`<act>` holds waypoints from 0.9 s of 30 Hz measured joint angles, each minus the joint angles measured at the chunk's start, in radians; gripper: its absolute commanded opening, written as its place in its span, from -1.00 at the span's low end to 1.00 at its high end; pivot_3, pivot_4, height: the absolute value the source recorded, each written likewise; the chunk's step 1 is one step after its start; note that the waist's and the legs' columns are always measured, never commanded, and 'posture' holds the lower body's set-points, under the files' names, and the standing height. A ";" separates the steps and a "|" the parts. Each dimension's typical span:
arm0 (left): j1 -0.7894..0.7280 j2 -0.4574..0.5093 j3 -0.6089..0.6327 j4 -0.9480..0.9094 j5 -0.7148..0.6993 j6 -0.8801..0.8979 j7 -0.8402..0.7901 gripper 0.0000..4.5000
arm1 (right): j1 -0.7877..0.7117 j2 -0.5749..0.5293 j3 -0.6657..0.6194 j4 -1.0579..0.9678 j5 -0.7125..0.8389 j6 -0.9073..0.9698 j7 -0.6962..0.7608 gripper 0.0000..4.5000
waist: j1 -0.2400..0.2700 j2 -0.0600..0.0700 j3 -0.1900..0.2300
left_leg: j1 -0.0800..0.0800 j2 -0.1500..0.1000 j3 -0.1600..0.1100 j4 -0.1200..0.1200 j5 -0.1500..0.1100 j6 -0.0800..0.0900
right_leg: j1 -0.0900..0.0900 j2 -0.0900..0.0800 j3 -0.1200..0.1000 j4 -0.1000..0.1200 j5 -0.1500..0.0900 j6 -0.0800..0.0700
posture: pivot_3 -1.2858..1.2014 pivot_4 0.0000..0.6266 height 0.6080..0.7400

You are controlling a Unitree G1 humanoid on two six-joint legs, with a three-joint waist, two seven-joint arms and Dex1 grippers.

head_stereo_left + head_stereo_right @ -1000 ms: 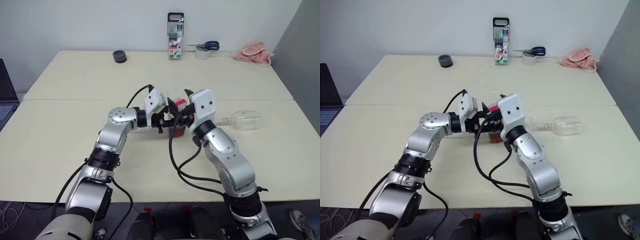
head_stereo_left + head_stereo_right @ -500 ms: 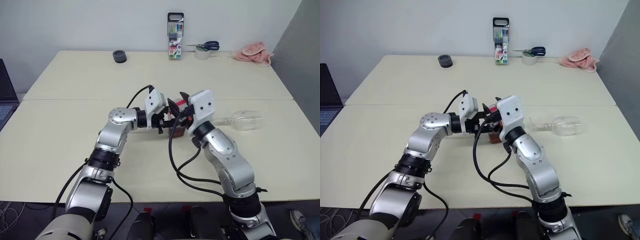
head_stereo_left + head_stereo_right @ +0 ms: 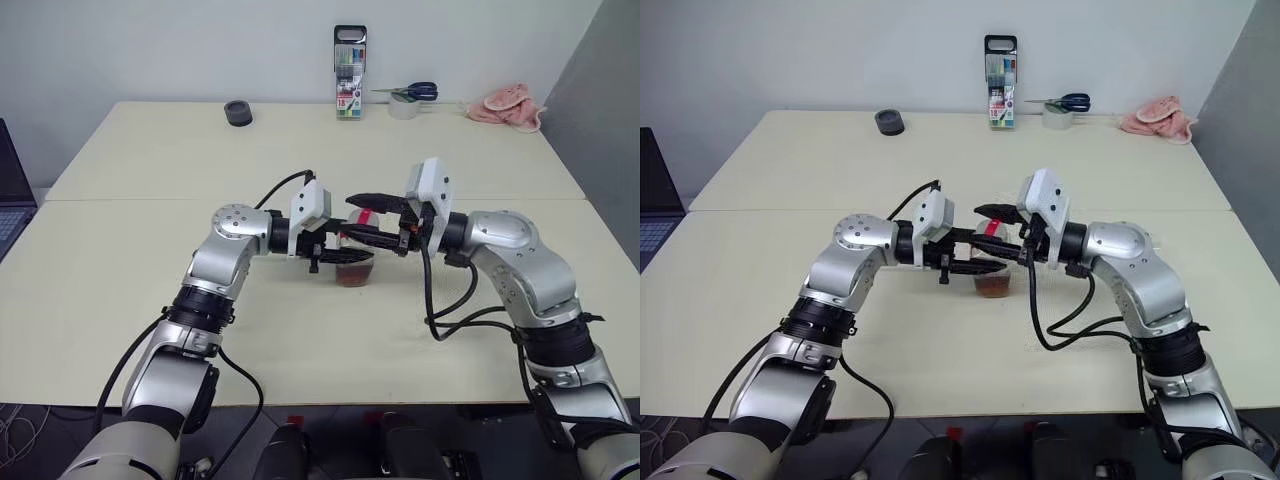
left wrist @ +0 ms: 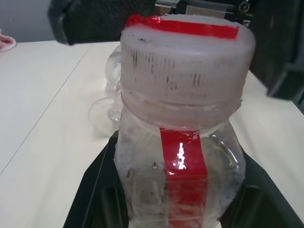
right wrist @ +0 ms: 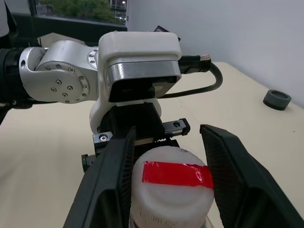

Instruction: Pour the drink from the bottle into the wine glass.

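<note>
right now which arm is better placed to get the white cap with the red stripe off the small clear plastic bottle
Right. The left gripper is shut on the small clear plastic bottle, steadying its body, while the right gripper has its fingers either side of the white cap with the red stripe, ready to twist.

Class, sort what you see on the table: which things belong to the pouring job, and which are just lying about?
Job: the bottle with its drink, the wine glass.

Lying about: marker case, scissors, pink cloth, black tape roll.
</note>
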 measured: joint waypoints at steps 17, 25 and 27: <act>0.014 0.017 0.062 -0.007 -0.058 0.073 0.015 -0.20 | 0.127 0.118 0.007 -0.224 -0.093 0.070 -0.332 1.00 | 0.000 0.000 0.000 | -0.004 0.000 -0.002 0.002 0.001 -0.002 | -0.001 0.000 -0.001 0.000 0.000 0.000 | 0.03 -0.52 1.00; 0.010 0.026 0.061 -0.001 -0.055 0.065 -0.025 -0.20 | 0.106 0.146 0.011 -0.180 -0.132 0.042 -0.373 1.00 | 0.000 0.000 0.000 | -0.004 0.000 -0.001 0.002 0.002 -0.003 | -0.001 0.000 -0.001 0.000 0.000 0.000 | 0.03 -0.52 1.00; 0.010 0.026 0.061 -0.001 -0.055 0.061 -0.027 -0.20 | 0.107 0.144 0.011 -0.180 -0.132 0.038 -0.373 1.00 | 0.000 0.000 0.000 | -0.004 -0.001 -0.001 0.002 0.002 -0.003 | -0.001 0.000 -0.001 0.000 0.000 0.000 | 0.03 -0.52 1.00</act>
